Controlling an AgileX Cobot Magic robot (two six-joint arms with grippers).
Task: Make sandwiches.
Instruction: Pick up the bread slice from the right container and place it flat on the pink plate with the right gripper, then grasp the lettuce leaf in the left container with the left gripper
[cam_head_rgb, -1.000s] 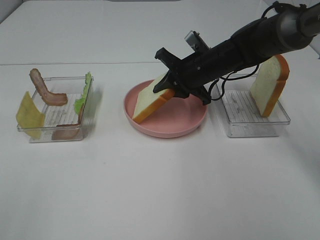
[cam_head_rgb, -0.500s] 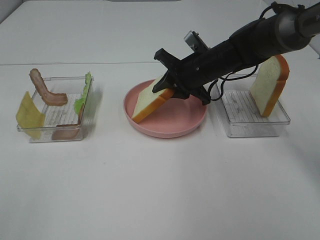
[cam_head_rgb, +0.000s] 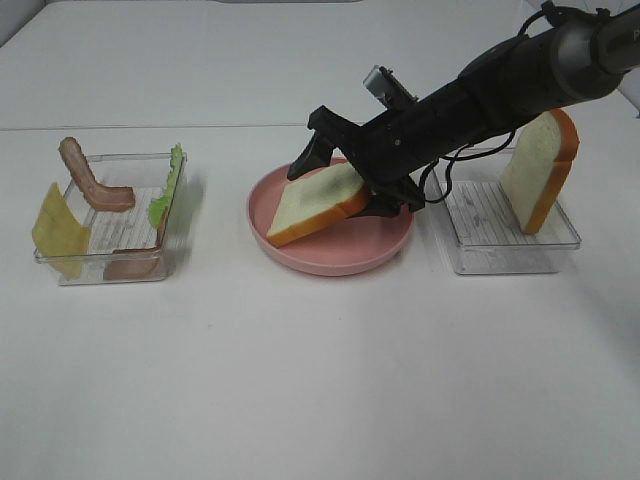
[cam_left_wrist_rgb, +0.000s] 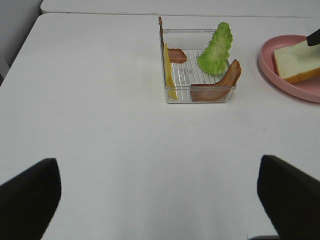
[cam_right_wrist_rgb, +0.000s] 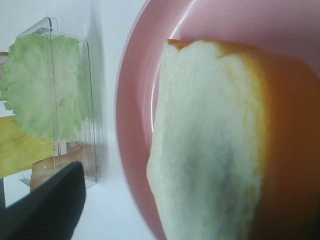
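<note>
Stacked sandwiches are out of view; only loose parts show. One white bread slice (cam_head_rgb: 318, 203) with an orange-brown crust lies tilted on the pink plate (cam_head_rgb: 335, 255). My right gripper (cam_head_rgb: 338, 190) stands open astride it, one finger on each side. The right wrist view shows the same bread slice (cam_right_wrist_rgb: 210, 150) close up, with one dark finger (cam_right_wrist_rgb: 45, 210) beside the plate (cam_right_wrist_rgb: 132, 130). A second bread slice (cam_head_rgb: 540, 170) stands upright in the right clear tray (cam_head_rgb: 500, 255). My left gripper (cam_left_wrist_rgb: 160, 210) hangs open over bare table, well short of the filling tray (cam_left_wrist_rgb: 197, 95).
The left clear tray (cam_head_rgb: 105, 272) holds yellow cheese (cam_head_rgb: 58, 228), bacon strips (cam_head_rgb: 90, 180) and green lettuce (cam_head_rgb: 170, 185). In the left wrist view the lettuce (cam_left_wrist_rgb: 216, 42), bacon (cam_left_wrist_rgb: 220, 85) and cheese (cam_left_wrist_rgb: 170, 75) show in that tray, with the pink plate (cam_left_wrist_rgb: 295, 85) beyond.
My right gripper has gone from shut on the bread slice to open. The slice has dropped from a steep tilt to lie flatter on the plate.
</note>
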